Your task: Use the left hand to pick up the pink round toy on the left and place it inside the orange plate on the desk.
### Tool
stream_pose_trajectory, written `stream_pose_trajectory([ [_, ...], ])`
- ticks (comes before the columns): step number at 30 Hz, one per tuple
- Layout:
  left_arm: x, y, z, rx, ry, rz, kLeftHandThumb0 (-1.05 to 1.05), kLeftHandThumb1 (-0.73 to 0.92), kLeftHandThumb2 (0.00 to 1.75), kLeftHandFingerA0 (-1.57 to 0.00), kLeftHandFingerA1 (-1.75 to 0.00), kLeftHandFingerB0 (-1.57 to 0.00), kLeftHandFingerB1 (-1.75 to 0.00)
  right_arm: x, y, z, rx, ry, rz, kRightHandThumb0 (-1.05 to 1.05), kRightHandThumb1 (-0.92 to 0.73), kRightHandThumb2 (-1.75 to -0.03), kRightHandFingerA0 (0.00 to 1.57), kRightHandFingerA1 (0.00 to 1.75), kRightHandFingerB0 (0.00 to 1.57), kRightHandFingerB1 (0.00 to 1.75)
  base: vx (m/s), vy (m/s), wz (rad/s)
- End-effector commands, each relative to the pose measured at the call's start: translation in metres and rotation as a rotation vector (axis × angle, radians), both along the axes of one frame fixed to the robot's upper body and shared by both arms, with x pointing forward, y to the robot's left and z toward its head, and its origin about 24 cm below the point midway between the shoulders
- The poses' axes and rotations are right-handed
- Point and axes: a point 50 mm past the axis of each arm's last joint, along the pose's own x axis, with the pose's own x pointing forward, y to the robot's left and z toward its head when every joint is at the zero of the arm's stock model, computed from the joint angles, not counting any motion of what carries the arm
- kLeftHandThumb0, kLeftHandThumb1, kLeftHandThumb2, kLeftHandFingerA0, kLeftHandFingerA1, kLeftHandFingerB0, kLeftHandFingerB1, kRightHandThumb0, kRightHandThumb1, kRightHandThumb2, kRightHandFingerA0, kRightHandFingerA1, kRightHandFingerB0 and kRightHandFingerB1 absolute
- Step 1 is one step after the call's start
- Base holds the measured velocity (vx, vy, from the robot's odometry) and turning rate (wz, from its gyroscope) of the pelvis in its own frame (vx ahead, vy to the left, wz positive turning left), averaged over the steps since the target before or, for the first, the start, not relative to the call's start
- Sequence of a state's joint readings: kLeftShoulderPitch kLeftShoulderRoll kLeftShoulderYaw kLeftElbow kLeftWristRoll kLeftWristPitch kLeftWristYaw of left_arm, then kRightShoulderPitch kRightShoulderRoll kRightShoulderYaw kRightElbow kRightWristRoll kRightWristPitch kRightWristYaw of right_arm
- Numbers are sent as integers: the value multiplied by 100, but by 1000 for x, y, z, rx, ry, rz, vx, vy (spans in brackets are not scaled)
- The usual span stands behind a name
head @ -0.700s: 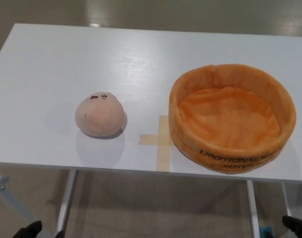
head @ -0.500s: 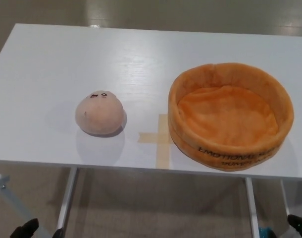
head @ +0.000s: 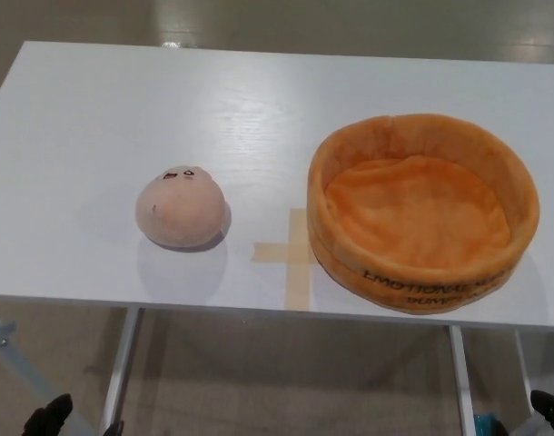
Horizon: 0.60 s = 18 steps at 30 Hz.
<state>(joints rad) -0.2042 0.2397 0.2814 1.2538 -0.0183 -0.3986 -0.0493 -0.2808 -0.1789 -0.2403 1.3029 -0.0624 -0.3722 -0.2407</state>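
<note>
Sitting untouched on white desk (head: 95,100): pink round plush toy (head: 181,209), left of empty orange plush plate (head: 424,211). Left hand (head: 48,420), right hand (head: 551,413) low at frame edge, finger state unclear.

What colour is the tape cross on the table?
The tape cross is pale tan, stuck on the white table beside the orange plate. The head view shows it.

White rectangular desk (head: 95,118) w/ a pink round plush toy (head: 181,208) on its left half, small dark face marks on top. Right of it, well apart, a soft orange round fabric plate (head: 425,272) w/ raised rim, black lettering on front wall, nothing inside. Tan tape cross (head: 292,253) btwn them, touching the plate's base. Left hand (head: 50,418) & right hand (head: 551,411) only just show at bottom corners, below the desk edge.
</note>
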Motion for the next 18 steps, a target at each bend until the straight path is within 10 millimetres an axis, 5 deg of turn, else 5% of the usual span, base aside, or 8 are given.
stream_pose_trajectory([
  [1,-10,6,8,-46,-45,-290,-56,37,68,-7,-29,-10,-30,-1,-2,1,-20,-4,12,-52,-39,-95,35,78,9,63,0,0,0],
  [3,-11,5,14,-35,-99,-350,-47,47,57,-9,-26,-13,-26,-1,-2,1,-21,-4,19,-53,-47,-77,27,92,3,74,0,0,0],
  [4,-12,3,19,-37,-144,-396,-27,34,87,-1,-50,0,-47,-1,-1,0,-17,-5,19,-52,-47,-77,27,90,4,71,0,0,0],
  [10,-18,-5,52,-34,-295,-614,-25,39,89,-1,-50,0,-47,-1,-1,0,-20,-1,22,-51,-48,-77,27,89,4,71,0,0,0],
  [12,-18,-7,73,2,-345,-738,-27,37,89,0,-49,0,-46,-1,-1,0,-23,0,27,-53,-38,-94,36,78,9,62,0,0,0],
  [15,-21,-11,88,8,-389,-824,-26,39,90,-1,-49,0,-46,0,-1,1,-35,6,36,-52,-47,-77,29,89,5,70,0,0,0],
  [16,-21,-14,100,37,-412,-892,-42,50,56,-17,-29,-20,-29,0,-2,1,-32,6,36,-52,-47,-77,28,89,4,71,0,0,0],
  [18,-22,-18,116,38,-440,-986,-52,42,66,-14,-36,-20,-36,0,-2,1,-34,5,33,-55,-38,-93,37,79,10,63,0,0,0],
])
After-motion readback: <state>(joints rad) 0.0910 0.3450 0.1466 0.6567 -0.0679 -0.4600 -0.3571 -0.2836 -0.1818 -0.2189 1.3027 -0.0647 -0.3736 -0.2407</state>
